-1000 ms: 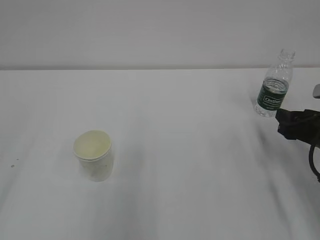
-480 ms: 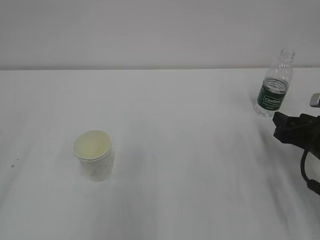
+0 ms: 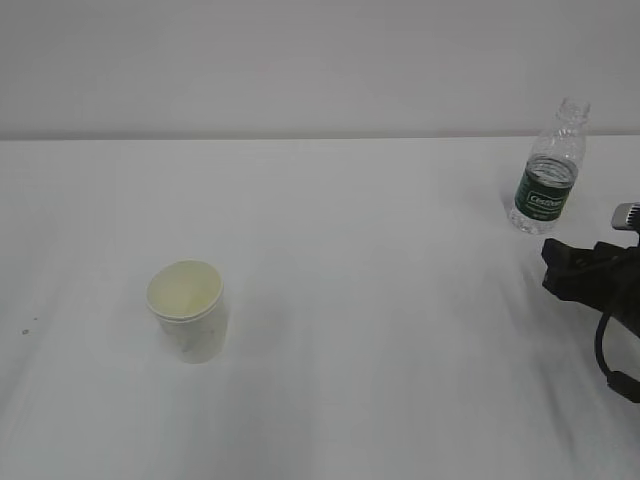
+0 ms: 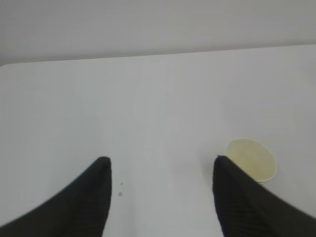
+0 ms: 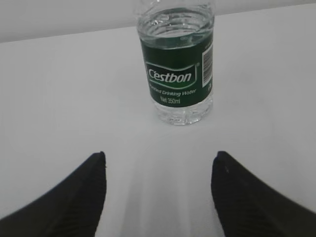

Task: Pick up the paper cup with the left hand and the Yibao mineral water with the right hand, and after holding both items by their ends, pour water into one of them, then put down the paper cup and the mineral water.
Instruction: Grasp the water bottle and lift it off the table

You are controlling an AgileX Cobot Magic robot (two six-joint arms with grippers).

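White surface [image 3: 380, 300], plain wall behind. Paper cup [image 3: 187, 310] stands upright on the left side, mouth up; I cannot tell whether there is water in it. Water bottle [image 3: 549, 170] stands upright far right near the back edge, no cap, some water inside, green label facing forward.

Right gripper [image 5: 159, 163] low over the surface just in front of the bottle, open, fingers spread wide with nothing between them; the bottle sits centred ahead of the gap, not touching. Left gripper [image 4: 160, 165] also open and empty; it is out of the room-side view. In its wrist view the cup sits just beyond the right finger [image 4: 242, 197], off to the side of the gap.

Both things stand on the surface and neither gripper holds anything, so the job looks only just begun.

Risks from here:
- Bottle is open and light. A nudge from the right gripper's fingers would tip it and spill.
- Cup is off-centre to the left gripper. A sideways drift of that finger could clip the rim and knock it over.
- Cable on the right arm hangs low and could drag across the surface.
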